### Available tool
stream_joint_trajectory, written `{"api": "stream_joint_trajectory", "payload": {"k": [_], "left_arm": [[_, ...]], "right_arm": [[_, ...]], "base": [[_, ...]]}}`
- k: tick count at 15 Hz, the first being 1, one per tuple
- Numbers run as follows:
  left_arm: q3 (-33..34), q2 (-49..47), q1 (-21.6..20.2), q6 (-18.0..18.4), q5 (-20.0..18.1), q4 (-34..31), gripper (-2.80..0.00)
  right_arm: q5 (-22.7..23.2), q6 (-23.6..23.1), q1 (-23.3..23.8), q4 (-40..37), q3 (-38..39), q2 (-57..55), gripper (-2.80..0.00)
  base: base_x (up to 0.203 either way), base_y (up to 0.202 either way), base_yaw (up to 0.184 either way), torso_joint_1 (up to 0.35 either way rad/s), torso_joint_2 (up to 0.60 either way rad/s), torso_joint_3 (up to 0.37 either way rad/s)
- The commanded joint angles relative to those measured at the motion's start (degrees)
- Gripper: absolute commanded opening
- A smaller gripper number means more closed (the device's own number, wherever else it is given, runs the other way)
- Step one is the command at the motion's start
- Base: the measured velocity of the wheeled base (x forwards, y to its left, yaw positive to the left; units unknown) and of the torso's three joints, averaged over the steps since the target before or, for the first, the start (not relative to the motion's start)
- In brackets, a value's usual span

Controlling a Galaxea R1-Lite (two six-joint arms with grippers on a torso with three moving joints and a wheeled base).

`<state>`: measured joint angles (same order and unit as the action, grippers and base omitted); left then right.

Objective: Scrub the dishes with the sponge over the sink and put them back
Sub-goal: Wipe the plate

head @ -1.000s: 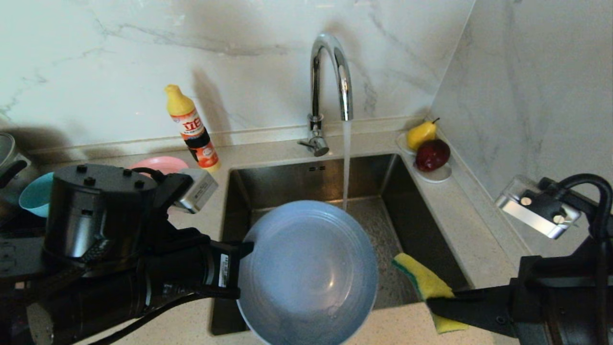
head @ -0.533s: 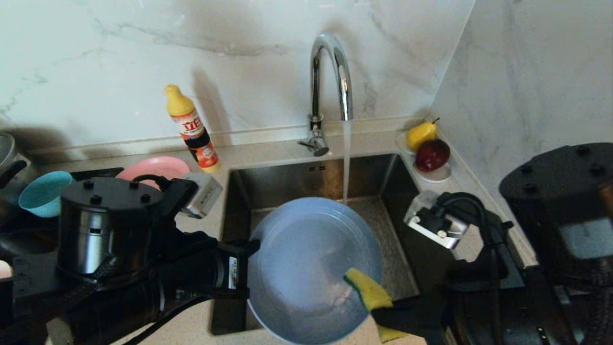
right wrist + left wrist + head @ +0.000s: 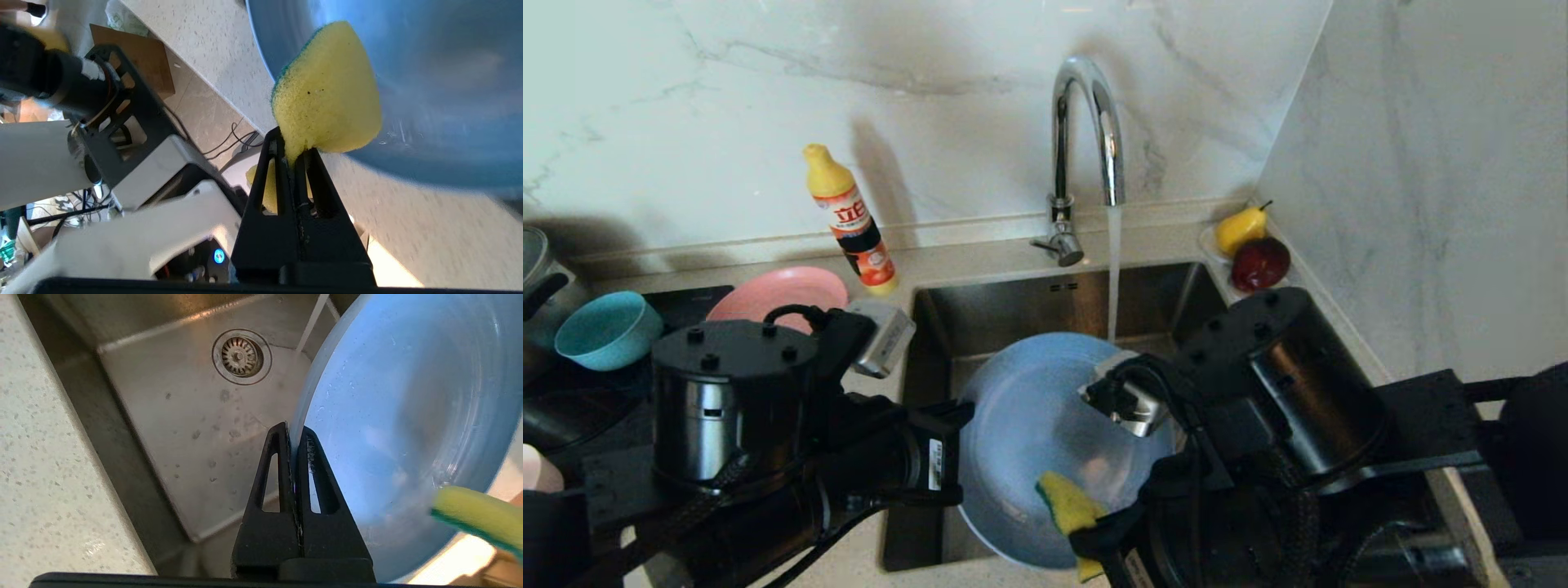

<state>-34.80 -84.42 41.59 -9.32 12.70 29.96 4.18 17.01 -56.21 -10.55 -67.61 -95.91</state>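
My left gripper (image 3: 960, 414) (image 3: 293, 435) is shut on the left rim of the grey-blue plate (image 3: 1029, 408) (image 3: 400, 416) and holds it tilted over the steel sink (image 3: 1013, 302). Tap water (image 3: 1113, 269) runs down just past the plate's far edge. The yellow sponge (image 3: 1066, 506) (image 3: 327, 90) with a green side is pinched in my right gripper (image 3: 1094, 535) (image 3: 292, 147), which is shut on it. The sponge lies against the plate's inner face near its front rim and also shows in the left wrist view (image 3: 478, 514). The salmon-pink plate (image 3: 784, 290) and teal bowl (image 3: 605, 327) sit on the counter at left.
The curved chrome tap (image 3: 1086, 122) stands behind the sink, with the drain (image 3: 241, 356) below. A yellow detergent bottle (image 3: 854, 220) stands at the back left. A saucer with a pear and an apple (image 3: 1254, 245) sits at the sink's right corner. A steel pot (image 3: 535, 261) is at far left.
My right arm has swung left over the sink, carrying the sponge from beside the plate onto its inner face near the front rim. The left arm has shifted the plate slightly right.
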Motion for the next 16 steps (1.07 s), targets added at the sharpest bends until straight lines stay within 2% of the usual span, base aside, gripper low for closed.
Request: {"api": "stream_joint_trajectory", "payload": {"k": [1,9,16], "left_arm": [[1.4,0.0,0.1,-0.2,0.1,1.4,-2.80],[4.4,1.2,0.2,-0.9,-0.8,3.7,-2.80],[5.5,2.9,1.7,-0.7,-0.9,3.8,-2.80]], "right_arm": [[0.0,0.0,-0.1,0.1,-1.9,-5.1,-2.80],[-0.4,-0.1,0.4,3.3,-3.2,-9.2,-2.80],[-1.3,-0.7,4.8,3.3,-6.0,-7.0,-2.80]], "base": [[0.000,0.000,0.000,0.000,0.00,0.000],[0.000,0.000,0.000,0.000,0.00,0.000],[0.000,0.000,0.000,0.000,0.00,0.000]]}}
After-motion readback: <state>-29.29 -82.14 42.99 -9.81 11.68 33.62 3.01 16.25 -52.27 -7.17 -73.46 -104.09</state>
